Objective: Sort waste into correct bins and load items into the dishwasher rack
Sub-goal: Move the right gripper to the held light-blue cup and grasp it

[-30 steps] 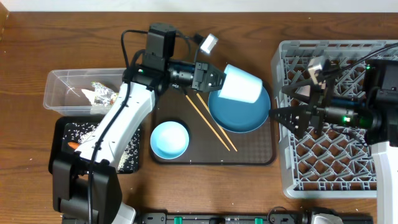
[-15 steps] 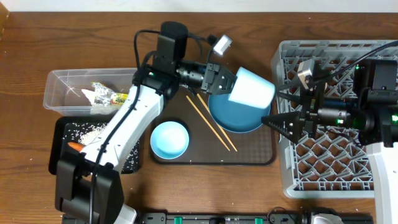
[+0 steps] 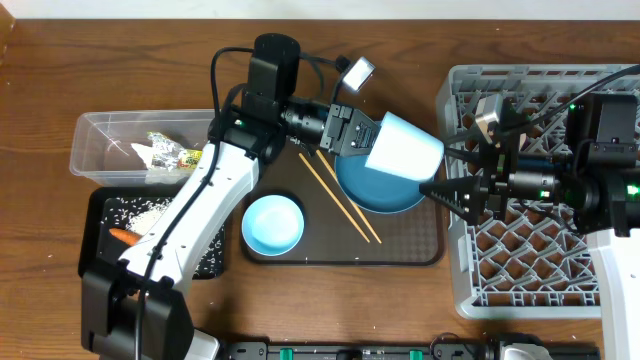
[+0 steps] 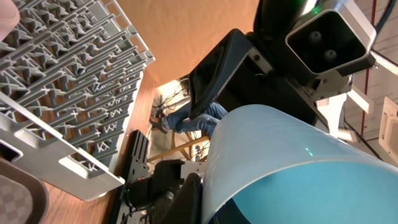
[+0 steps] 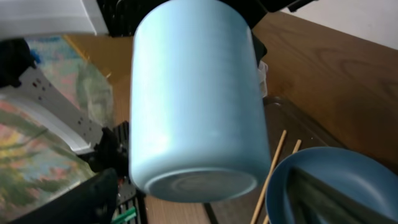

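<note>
handover for loading, it seems: the left fingers (image 3: 362,127) are clamped on the light blue cup (image 3: 403,146), held sideways in the air over the blue plate (image 3: 368,196); the right fingers (image 3: 440,190) stand apart beside its base (no grip yet); next they must close squarely on it before the left releases, then carry it to the dishwasher rack (image 3: 540,270).

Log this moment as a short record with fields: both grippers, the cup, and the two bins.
left gripper: shut on the cup, held on its side
right gripper: open, at the cup's base
cup: in the air above the plate
tub: wrapper inside
black tray: carrot and rice inside
</note>
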